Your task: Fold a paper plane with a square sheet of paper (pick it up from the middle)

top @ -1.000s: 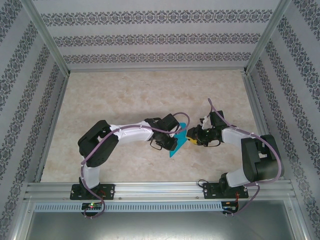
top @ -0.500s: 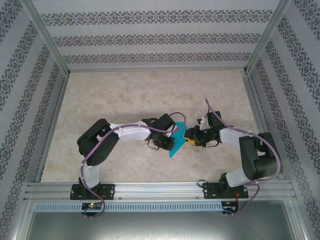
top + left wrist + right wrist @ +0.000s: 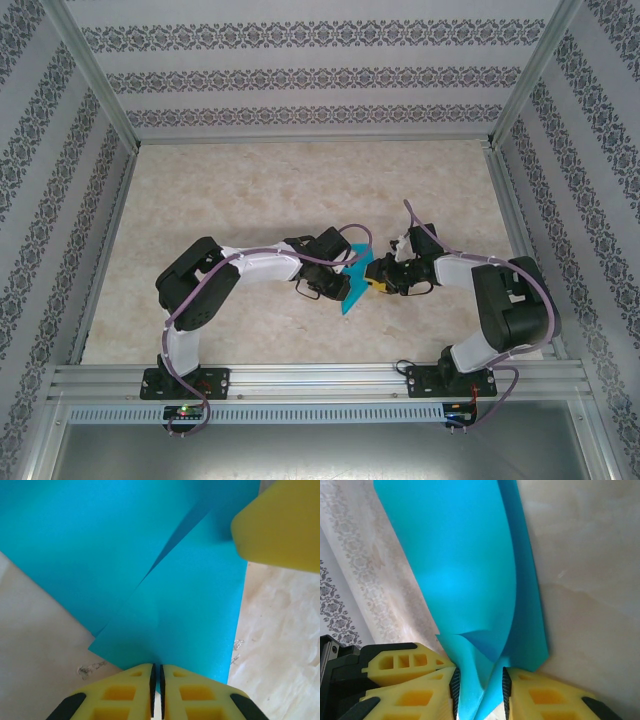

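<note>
The turquoise square sheet of paper (image 3: 352, 288) is partly folded and resting on the table between both grippers. My left gripper (image 3: 156, 669) is shut on its near edge; a diagonal flap edge crosses the sheet (image 3: 165, 580) ahead of it. My right gripper (image 3: 479, 692) is closed loosely on a bunched fold of the sheet (image 3: 465, 575), whose layers touch both pads. From above, the left gripper (image 3: 340, 284) and right gripper (image 3: 374, 281) face each other across the sheet. A right fingertip (image 3: 280, 525) shows in the left wrist view, and a left finger (image 3: 405, 662) in the right wrist view.
The beige marbled table (image 3: 250, 190) lies under the sheet, with open room behind and to both sides. Patterned walls and metal posts (image 3: 95, 70) close it in. An aluminium rail (image 3: 320, 378) runs along the near edge.
My right gripper has moved a little left, closer to the left gripper, and its jaws have kept their opening on the fold. The left gripper has kept its hold, almost still.
</note>
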{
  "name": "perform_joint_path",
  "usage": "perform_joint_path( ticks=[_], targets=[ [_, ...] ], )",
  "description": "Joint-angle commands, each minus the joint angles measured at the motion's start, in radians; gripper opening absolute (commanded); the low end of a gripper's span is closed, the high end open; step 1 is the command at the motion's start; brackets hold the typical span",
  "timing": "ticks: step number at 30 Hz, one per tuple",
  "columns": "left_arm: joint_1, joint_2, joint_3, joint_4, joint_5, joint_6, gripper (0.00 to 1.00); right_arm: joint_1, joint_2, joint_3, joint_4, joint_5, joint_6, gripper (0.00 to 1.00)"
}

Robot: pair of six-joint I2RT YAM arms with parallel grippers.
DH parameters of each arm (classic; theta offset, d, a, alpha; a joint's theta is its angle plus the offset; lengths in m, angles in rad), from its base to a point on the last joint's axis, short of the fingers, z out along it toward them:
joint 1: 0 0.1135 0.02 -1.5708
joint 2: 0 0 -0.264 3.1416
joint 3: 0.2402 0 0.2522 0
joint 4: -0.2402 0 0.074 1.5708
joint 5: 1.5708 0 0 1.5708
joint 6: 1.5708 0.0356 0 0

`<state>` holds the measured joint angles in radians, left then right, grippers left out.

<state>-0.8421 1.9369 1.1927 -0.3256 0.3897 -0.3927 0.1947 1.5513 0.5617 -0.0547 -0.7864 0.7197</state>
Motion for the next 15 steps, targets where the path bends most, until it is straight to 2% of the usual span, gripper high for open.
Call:
perform_joint_path(
  ticks=[1, 10, 15],
  targets=[
    [0.017, 0.026, -0.011, 0.028, 0.014, 0.011, 0.16, 0.018, 0.014, 0.006, 0.040, -0.030, 0.017, 0.28],
    [0.028, -0.001, -0.021, 0.052, 0.048, -0.008, 0.18, 0.018, 0.044, 0.001, 0.051, -0.008, 0.006, 0.14],
    [0.036, -0.020, -0.030, 0.066, 0.076, -0.022, 0.20, 0.018, 0.038, 0.009, -0.011, 0.044, -0.030, 0.08]
  ],
)
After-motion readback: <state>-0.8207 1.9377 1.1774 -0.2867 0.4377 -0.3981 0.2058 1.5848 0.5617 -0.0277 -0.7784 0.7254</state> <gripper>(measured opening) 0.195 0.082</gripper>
